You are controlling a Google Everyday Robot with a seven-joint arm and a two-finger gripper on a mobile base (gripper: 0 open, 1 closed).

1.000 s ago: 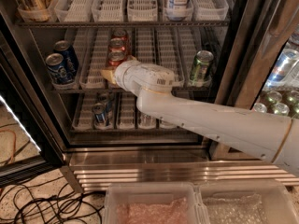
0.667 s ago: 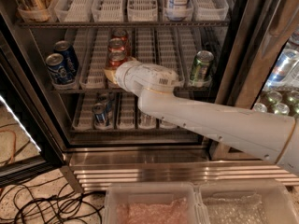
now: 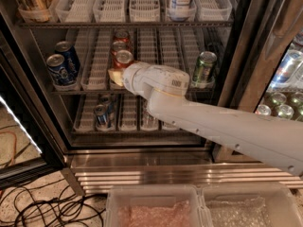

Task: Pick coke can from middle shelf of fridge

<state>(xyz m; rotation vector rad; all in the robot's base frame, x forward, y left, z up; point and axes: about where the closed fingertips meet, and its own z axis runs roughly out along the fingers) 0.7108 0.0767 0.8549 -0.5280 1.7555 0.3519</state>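
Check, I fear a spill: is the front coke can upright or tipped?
Upright: the coke can stands silver top up on the middle shelf, gripper at its base.

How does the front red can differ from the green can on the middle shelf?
The front red can has more red cans lined up behind it; the green can stands alone, further right. The end effector is at the front red can's base, not at the green can. Both stand upright on the middle shelf.
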